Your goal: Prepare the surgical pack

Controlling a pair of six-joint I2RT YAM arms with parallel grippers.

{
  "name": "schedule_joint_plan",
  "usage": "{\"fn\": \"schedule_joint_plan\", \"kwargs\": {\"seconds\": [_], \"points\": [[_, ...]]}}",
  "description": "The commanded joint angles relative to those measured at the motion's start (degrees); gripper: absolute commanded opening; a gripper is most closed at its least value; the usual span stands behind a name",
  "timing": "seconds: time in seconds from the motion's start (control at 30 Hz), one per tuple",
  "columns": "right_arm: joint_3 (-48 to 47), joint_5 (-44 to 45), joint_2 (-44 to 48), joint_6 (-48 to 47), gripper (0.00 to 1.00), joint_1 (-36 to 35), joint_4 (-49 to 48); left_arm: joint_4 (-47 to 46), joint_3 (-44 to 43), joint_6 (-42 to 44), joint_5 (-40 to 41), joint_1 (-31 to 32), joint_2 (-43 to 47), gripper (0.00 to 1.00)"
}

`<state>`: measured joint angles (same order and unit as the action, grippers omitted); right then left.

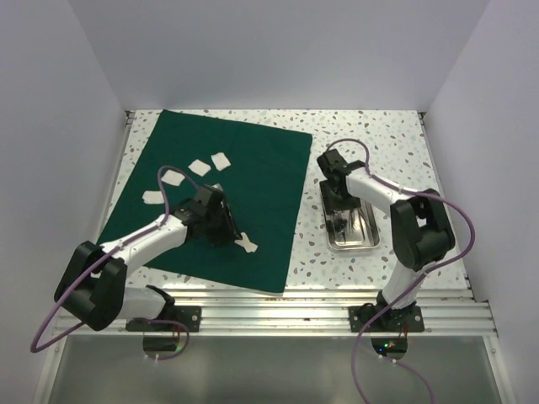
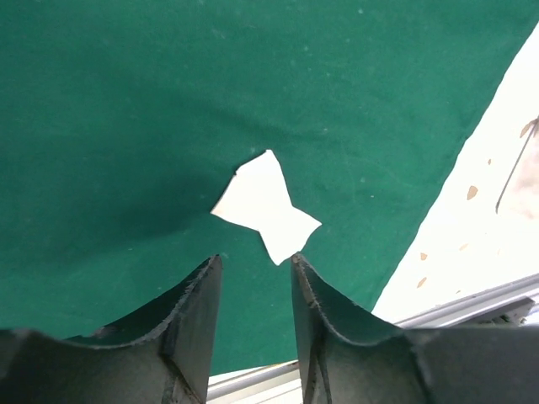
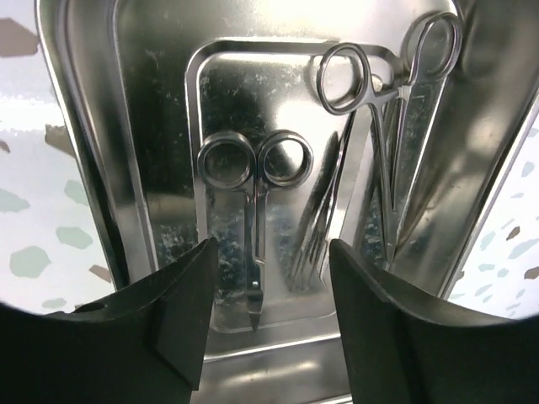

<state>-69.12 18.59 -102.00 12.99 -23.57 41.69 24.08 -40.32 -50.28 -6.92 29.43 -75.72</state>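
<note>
The dark green drape [image 1: 253, 168] lies spread flat on the left half of the table. Several white gauze squares [image 1: 200, 167] lie on it. My left gripper [image 1: 226, 225] hovers over the drape's near part, open and empty; one crumpled gauze piece [image 2: 265, 204] lies just ahead of its fingertips [image 2: 210, 268]. The steel tray [image 1: 370, 240] stands on the bare table to the right of the drape. It holds scissors [image 3: 253, 219], ring-handled forceps [image 3: 387, 109] and tweezers [image 3: 320, 210]. My right gripper [image 3: 271, 246] is over the tray, open, with the scissors lying below its gap.
Speckled tabletop [image 1: 379, 135] shows around the tray and behind the drape. An aluminium rail [image 1: 320, 303] runs along the near edge, close to the drape's front hem. White walls enclose the left, back and right sides.
</note>
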Motion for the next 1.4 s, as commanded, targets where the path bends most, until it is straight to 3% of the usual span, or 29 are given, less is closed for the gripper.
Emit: {"fn": "schedule_joint_plan", "kwargs": {"seconds": [0.0,0.33,1.0,1.37], "points": [[1.27,-1.01,6.17,0.63,0.60,-0.07,-1.79,-3.42,0.94,-3.06,-1.78,0.98,0.14,0.40],[5.05,-9.36,19.10,0.72,0.63,-0.16,-3.63,-11.50,8.23,-10.18,-6.26,3.35,1.11,0.30],[6.81,-12.70,20.96,0.54,0.63,-0.33,-5.74,-17.13,7.36,-12.74,-6.71,4.67,-6.19,0.29],[6.63,-12.61,20.61,0.45,0.63,-1.83,-5.75,-17.84,7.27,-13.53,-5.39,4.76,-6.81,0.19]]}}
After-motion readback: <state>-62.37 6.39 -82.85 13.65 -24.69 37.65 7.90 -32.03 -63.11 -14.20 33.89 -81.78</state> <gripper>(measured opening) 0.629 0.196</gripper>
